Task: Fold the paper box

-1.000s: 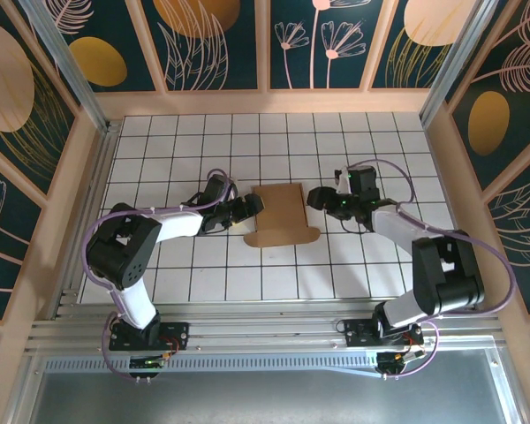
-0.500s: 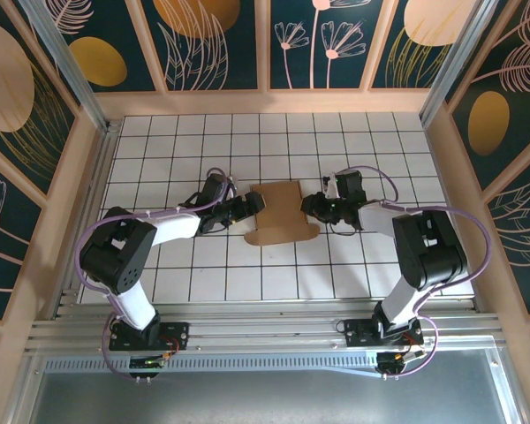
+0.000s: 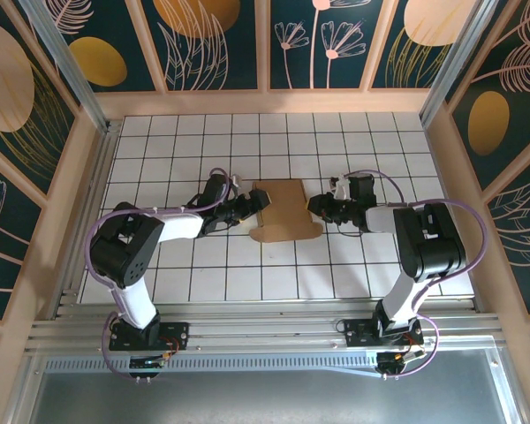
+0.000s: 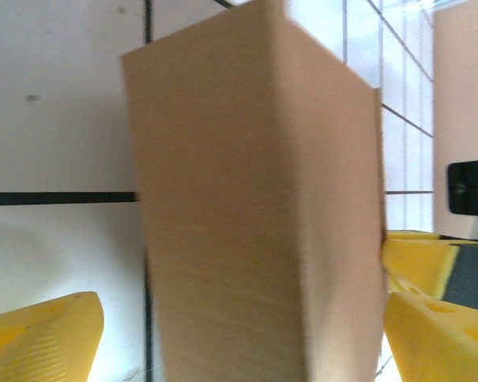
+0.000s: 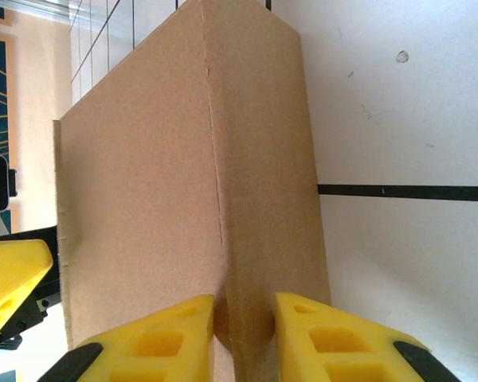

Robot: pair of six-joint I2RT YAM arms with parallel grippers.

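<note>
There is one paper box [image 3: 283,212], a single piece of plain brown cardboard with no print on it. It lies near the middle of the white tiled tabletop [image 3: 212,141], between the two hands. From above it is roughly rectangular, with a rounded tab sticking out at its near right corner.

It is not flat. The right wrist camera shows the paper box [image 5: 175,183] as two panels meeting along a straight crease, forming a raised corner that points toward the camera, with a thin cut edge down the left side. From the left wrist camera the paper box [image 4: 255,207] also stands up from the tiles, bent along a softer line, though this view is blurred.

There are two arms and two hands, and each hand has two yellow fingers.

The left hand [image 3: 251,206] is at the box's left edge. Up close, the left hand [image 4: 243,318] is spread wide, with one finger on each side of the cardboard. Bare tile shows between the left-side finger [image 4: 40,334] and the box, so this hand grips nothing.

The right hand [image 3: 317,208] is at the box's right edge. Up close, the right hand [image 5: 244,306] is nearly closed, and its fingers [image 5: 155,342] pinch the creased ridge from both sides.
</note>
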